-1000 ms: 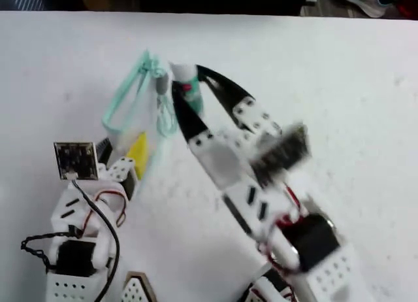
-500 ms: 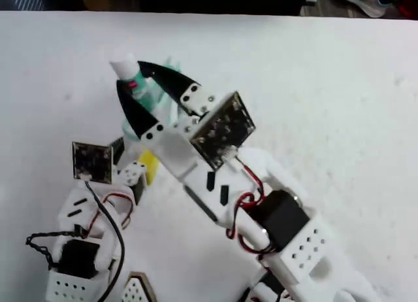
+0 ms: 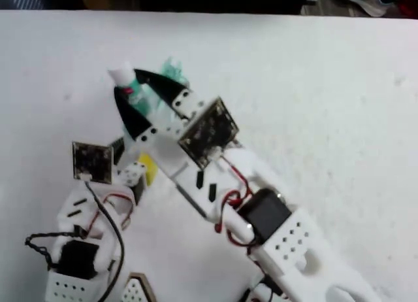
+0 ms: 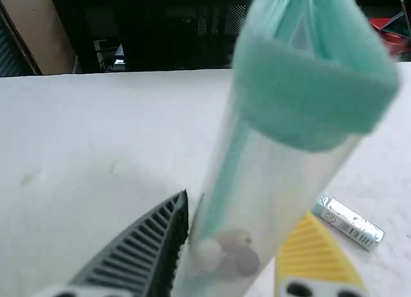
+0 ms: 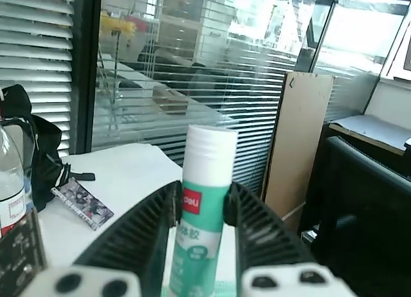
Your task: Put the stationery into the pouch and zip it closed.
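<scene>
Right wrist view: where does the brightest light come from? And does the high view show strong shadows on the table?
Right wrist view: daylight through the slatted window blinds behind the white-capped green glue stick; high view: the white table is evenly bright, no strong shadows on it.

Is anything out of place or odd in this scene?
One small white wrapped bar lies on the white table, outside the clear teal-edged pouch in the left gripper; nothing looks spilled.
</scene>
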Controlling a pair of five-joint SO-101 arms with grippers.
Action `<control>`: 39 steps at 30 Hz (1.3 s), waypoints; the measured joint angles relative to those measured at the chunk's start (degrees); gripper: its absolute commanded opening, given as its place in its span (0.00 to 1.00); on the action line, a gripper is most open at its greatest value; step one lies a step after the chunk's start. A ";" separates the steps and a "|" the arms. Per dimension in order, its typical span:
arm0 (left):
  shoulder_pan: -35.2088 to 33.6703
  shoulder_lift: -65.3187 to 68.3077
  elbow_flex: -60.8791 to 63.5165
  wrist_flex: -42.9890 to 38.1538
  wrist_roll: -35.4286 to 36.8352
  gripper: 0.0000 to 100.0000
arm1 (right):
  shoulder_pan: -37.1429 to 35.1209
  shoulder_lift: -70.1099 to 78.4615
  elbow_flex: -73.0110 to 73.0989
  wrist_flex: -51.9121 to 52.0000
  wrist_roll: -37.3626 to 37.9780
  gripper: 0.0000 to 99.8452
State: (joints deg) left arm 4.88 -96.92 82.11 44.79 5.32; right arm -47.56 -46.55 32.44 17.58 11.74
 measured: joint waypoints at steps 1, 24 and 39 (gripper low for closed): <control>0.00 0.00 0.00 0.00 0.00 0.22 | 0.00 0.35 0.79 -1.23 0.00 0.02; 0.00 0.00 0.00 0.00 0.00 0.22 | 4.75 8.35 5.89 -8.70 0.00 0.02; -2.20 0.00 0.00 0.09 0.79 0.22 | 4.22 3.69 7.30 2.46 -2.46 0.23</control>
State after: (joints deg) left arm 2.68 -96.92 82.11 44.88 6.11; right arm -43.34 -42.86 39.74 20.04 9.27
